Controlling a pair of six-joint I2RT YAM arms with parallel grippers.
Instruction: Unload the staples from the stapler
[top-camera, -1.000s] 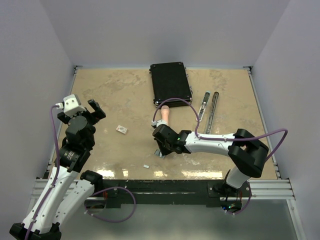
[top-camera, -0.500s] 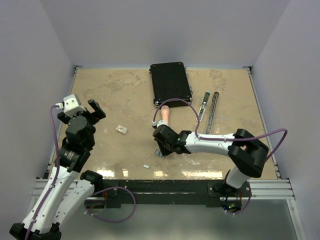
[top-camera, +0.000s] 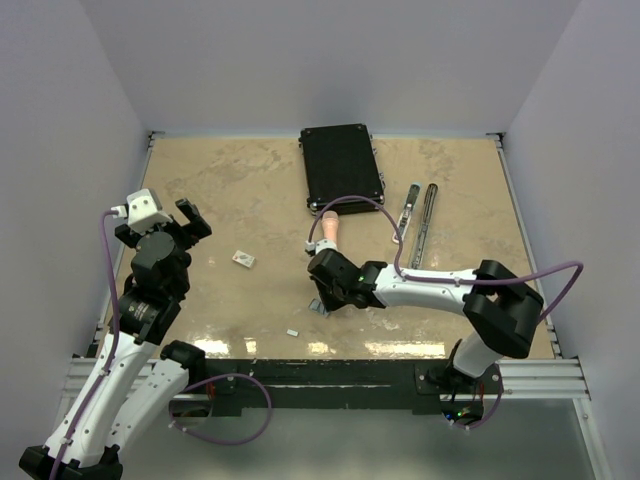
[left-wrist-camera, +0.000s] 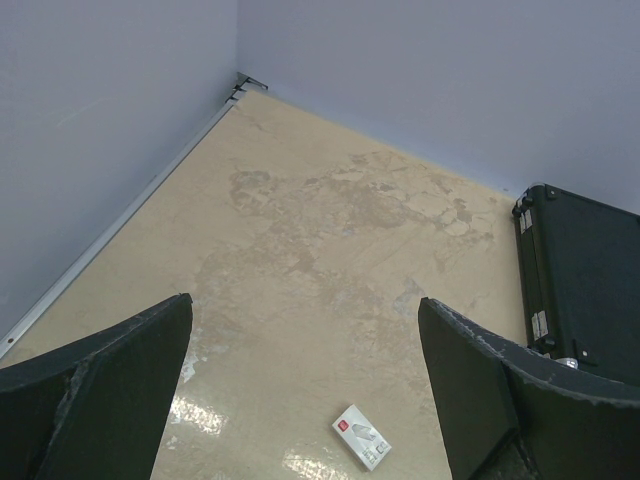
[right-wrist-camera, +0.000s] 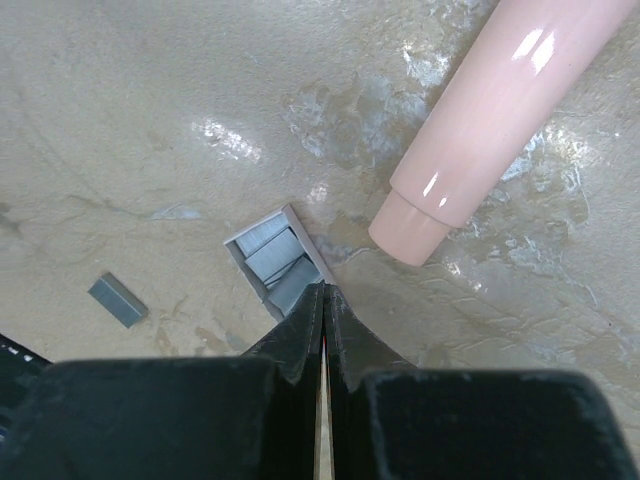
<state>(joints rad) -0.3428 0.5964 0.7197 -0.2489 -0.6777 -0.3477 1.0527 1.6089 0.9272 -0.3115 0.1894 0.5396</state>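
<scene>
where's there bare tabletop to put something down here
Widest bare patch: far left, between the black case, the left wall and the white card. Another lies far right, beyond the metal stapler parts. Crowded: the middle, where the shut right gripper sits by the staples and pink handle.

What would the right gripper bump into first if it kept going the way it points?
Most likely the small pile of staples, lying just ahead of the shut right gripper; whether they already touch is unclear. The pink handle sits off to one side.
</scene>
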